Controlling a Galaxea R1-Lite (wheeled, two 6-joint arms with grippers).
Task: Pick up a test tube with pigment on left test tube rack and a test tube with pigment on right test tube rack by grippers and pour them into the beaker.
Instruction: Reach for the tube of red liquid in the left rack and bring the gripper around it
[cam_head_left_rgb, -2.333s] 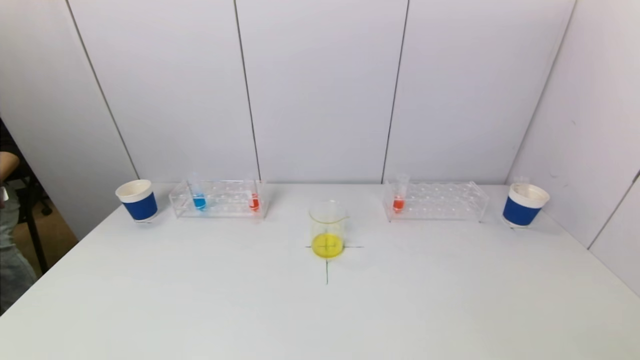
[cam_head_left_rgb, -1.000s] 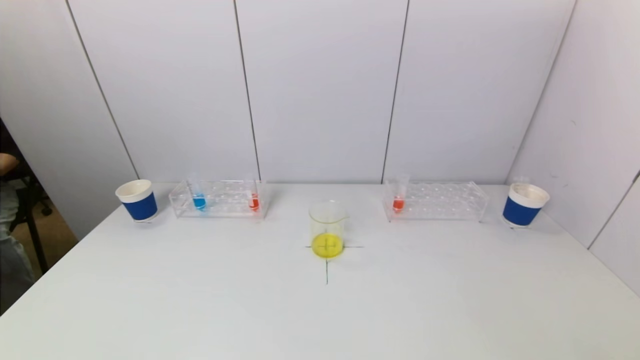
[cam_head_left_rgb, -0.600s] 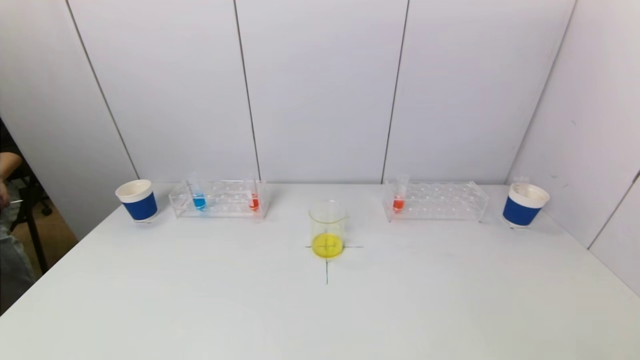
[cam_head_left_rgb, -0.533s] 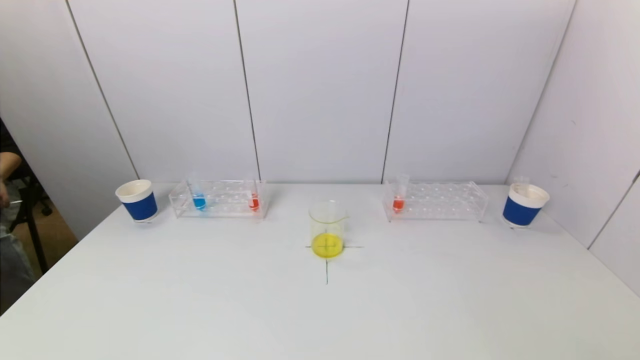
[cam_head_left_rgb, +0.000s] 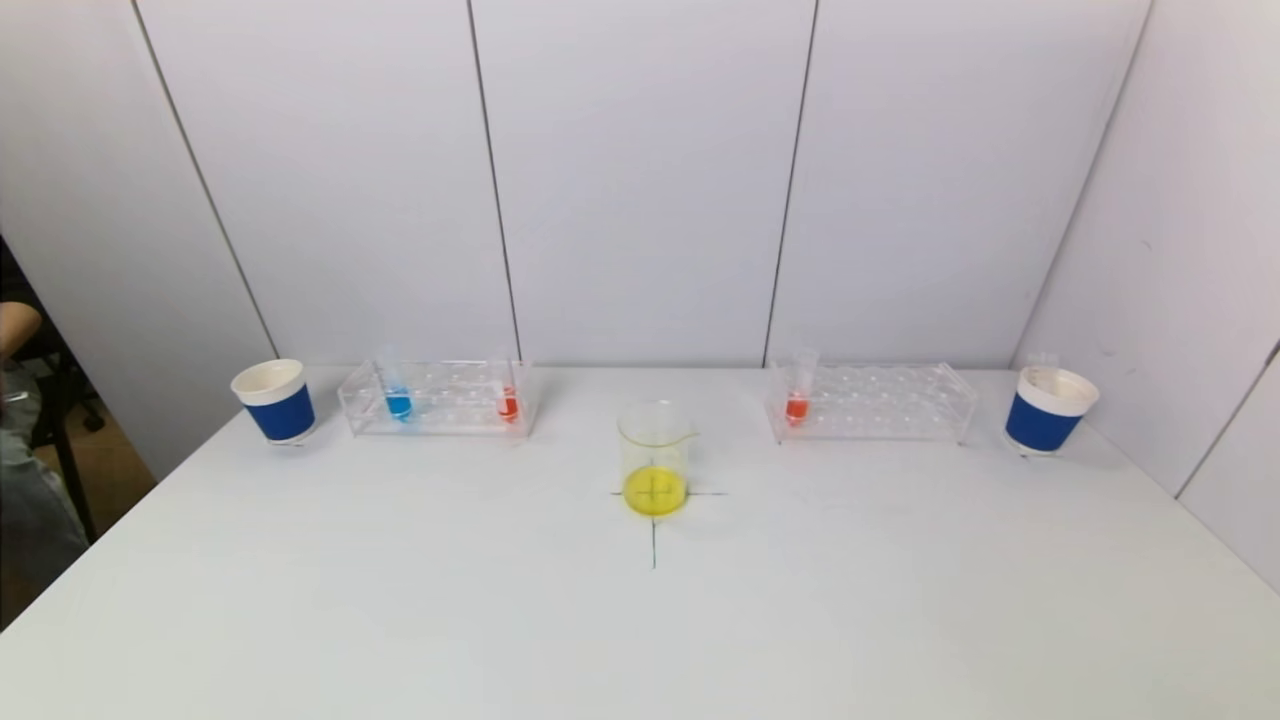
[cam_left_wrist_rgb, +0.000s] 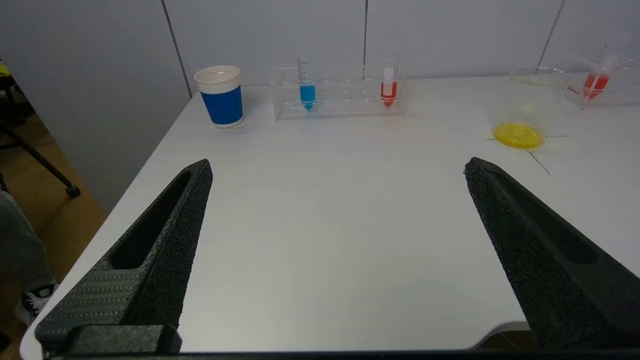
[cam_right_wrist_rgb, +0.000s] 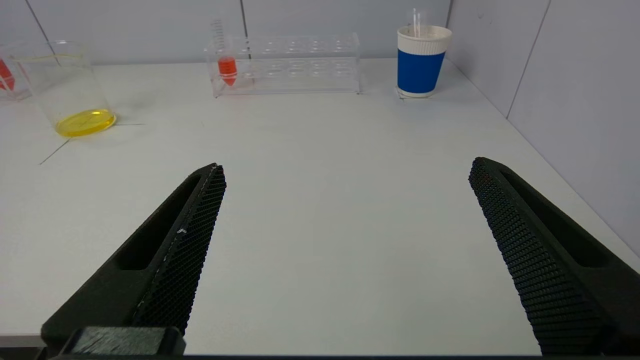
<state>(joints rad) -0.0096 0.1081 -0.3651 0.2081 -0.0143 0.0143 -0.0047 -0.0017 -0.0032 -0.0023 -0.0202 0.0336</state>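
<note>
Wrist views: left tool (cam_left_wrist_rgb: 335, 167) and right tool (cam_right_wrist_rgb: 347, 167) released, over table edge (cam_left_wrist_rgb: 350, 345).

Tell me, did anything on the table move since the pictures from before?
No, nothing on the table visibly moved. The clear glass beaker with yellow liquid, the two clear plastic racks with their coloured tubes and both blue paper cups sit as before. The left gripper and right gripper hang open, back at the near edge.
</note>
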